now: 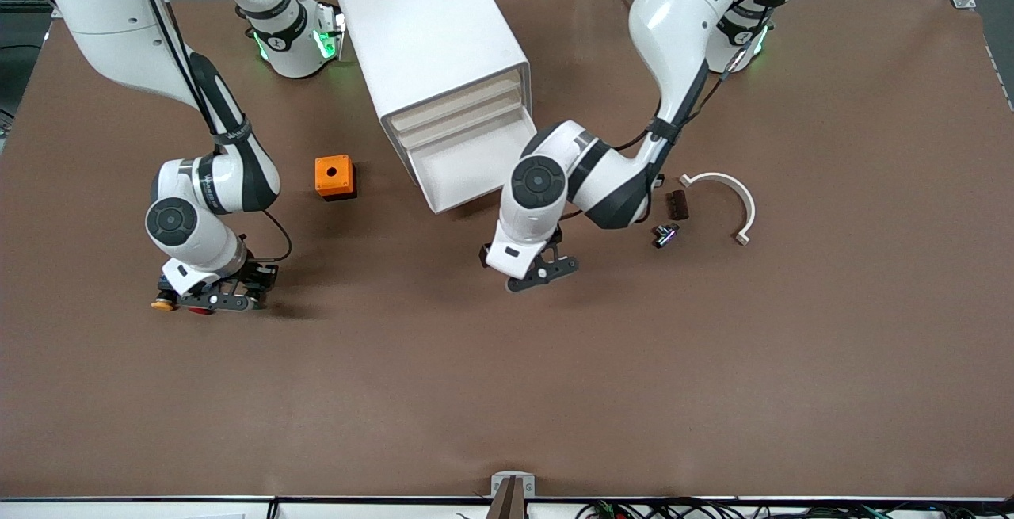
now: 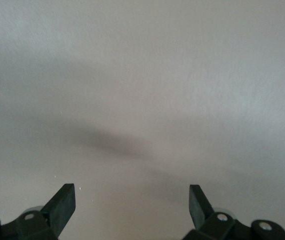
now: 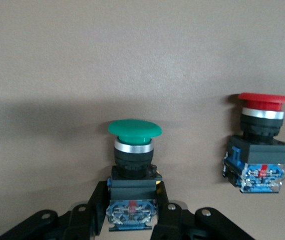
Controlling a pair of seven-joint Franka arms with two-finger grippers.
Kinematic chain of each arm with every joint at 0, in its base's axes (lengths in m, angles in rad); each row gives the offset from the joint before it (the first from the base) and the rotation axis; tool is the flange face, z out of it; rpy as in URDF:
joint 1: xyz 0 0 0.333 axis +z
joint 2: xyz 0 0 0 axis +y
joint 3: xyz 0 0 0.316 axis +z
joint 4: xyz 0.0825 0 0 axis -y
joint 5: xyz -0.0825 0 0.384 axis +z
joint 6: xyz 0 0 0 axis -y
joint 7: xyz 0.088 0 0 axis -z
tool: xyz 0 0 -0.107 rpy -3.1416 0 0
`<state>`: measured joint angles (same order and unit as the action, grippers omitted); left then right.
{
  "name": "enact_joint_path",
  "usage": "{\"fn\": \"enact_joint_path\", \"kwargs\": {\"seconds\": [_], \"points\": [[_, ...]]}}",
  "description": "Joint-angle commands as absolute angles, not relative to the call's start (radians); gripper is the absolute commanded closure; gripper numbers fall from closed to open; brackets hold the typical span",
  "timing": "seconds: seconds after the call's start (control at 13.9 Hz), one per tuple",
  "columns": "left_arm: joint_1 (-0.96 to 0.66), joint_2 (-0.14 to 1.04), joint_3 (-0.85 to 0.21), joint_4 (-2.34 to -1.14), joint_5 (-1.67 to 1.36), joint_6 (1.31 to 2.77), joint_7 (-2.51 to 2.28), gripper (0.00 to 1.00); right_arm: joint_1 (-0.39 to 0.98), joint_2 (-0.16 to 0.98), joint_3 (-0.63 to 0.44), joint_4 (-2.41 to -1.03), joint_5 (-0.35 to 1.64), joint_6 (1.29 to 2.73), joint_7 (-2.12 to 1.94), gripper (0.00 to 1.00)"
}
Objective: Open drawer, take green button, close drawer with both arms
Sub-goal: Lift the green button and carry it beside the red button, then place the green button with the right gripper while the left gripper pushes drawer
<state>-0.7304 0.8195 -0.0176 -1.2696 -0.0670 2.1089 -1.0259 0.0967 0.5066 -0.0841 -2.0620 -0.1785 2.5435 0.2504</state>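
The white cabinet stands at the table's back, and its lowest drawer is pulled out, its inside bare. My right gripper hangs low over the table toward the right arm's end. It is shut on the green button, with the fingers clamped on the dark body and the green cap pointing away. The front view hides this button under the hand. My left gripper is open over bare table, nearer the front camera than the drawer. Nothing lies between its fingertips.
A red-capped button lies beside the held one, and a yellow cap shows by the right gripper. An orange box sits beside the cabinet. A white curved piece, a dark block and a small metal part lie toward the left arm's end.
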Motion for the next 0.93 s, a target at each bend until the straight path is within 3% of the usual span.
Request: {"fn": "enact_joint_path", "kwargs": {"seconds": [0.0,0.86], "points": [[-0.779,0.81,-0.002,-1.313,-0.038,2.123,-1.045,0.0,0.078,0.485,-0.074,-2.082,-0.206,2.522,0.275,1.0],[-0.851,0.807,-0.011,-1.345,-0.054,2.111,-1.189,0.0,0.075,0.502,-0.101,-2.034,-0.209,2.539,0.275,1.0]]}}
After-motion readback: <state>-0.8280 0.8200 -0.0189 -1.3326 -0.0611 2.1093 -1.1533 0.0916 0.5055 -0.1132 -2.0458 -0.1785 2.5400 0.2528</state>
